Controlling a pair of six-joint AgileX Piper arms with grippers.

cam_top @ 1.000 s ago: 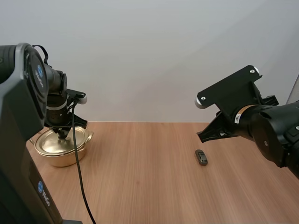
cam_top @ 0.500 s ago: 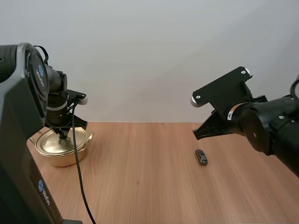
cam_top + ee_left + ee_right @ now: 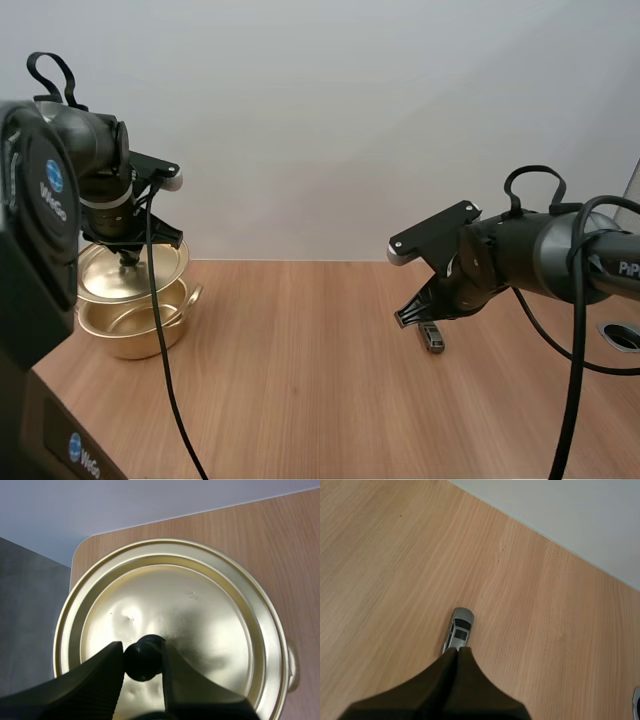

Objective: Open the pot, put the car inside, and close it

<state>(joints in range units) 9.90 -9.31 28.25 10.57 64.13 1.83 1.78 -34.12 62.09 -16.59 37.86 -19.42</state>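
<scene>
Our left gripper [image 3: 143, 656] clamps the round black knob [image 3: 144, 659] of the shiny, dented golden metal lid [image 3: 200, 605], holding it just above the round golden pot [image 3: 130, 332] at the wooden table's [image 3: 300, 390] far left corner. Our right gripper [image 3: 457, 651], its fingers pressed together into one dark wedge, hangs just over one end of the small silver toy car [image 3: 460, 626], which lies toward the table's right edge

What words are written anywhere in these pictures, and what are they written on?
"WeGo": white letters beside a blue round badge on the left arm.
"WeGo": again lower down on the same arm, smaller.
"PiP": on the right arm, cut off by the picture's edge.
No words can be made out on the pot, the lid or the car.
</scene>
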